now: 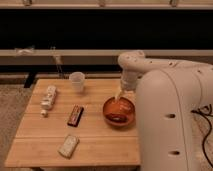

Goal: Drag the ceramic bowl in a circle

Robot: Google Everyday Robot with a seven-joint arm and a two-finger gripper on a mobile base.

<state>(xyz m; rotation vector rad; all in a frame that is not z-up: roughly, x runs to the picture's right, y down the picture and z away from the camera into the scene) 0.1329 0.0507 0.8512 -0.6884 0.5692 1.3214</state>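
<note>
The ceramic bowl (119, 111), glossy orange-red and round, sits on the right part of the wooden table (40, 140), with something dark inside it. My gripper (120, 98) reaches down from the white arm (131, 70) and touches the bowl's far rim. The arm's big white body is just beside the bowl's right edge.
A translucent plastic cup (76, 81) stands at the table's back. A white bottle (48, 96) lies at the left, a dark snack bar (75, 115) in the middle, and a pale packet (68, 146) near the front edge. A dark shelf runs behind the table.
</note>
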